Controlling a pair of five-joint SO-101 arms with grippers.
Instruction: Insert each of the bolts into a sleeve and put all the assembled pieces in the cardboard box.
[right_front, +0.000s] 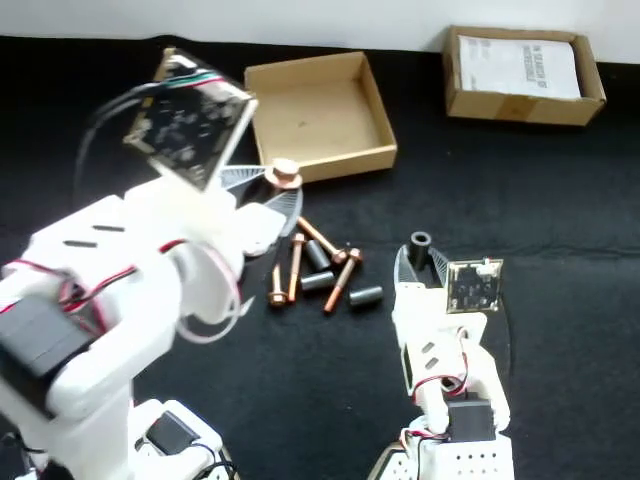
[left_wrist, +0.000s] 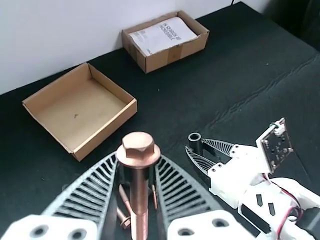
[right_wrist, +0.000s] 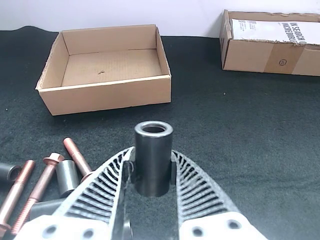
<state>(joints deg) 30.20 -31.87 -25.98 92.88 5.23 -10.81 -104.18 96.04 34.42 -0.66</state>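
Black table (right_front: 560, 250) carries everything. Cardboard box (right_front: 320, 115): open-topped, shallow, roughly square, plain brown, low walls, floor showing w/ one small dark speck. It sits at the far side of the table, beyond the loose parts. Second box (right_front: 522, 75) is farther right and well apart, w/ a printed sheet lying in it.

Left gripper (left_wrist: 138, 161): ribbed grey fingers pinch a bolt (left_wrist: 138, 150) upright, head up. Bolt is copper-coloured, w/ a hex head on a round flange and a smooth shank. In the high view it's held above the table, just in front of the cardboard box's near wall.

Right gripper (right_wrist: 153, 152): fingers clamped on a sleeve (right_wrist: 153, 155), upright, bore up. Sleeve is a dark grey metal tube, thick-walled, w/ a round open mouth. It's held right of the loose parts, well apart from the cardboard box.

Loose bolts (right_front: 296, 268) and loose sleeves (right_front: 365, 296) lie flat in a cluster btwn the two arms, some touching. Same copper and dark grey as the held ones.

Hard to see:
- Held bolt's lower shank runs off the left wrist view's edge.
- Sleeve's lower part is hidden btwn the fingers.
- In the high view the left arm's camera board covers the cardboard box's left corner, and its fingers overlap the cluster's far-left end, so an exact count is unsure.
- Right wrist view cuts off several loose bolts and the second box at its edges.
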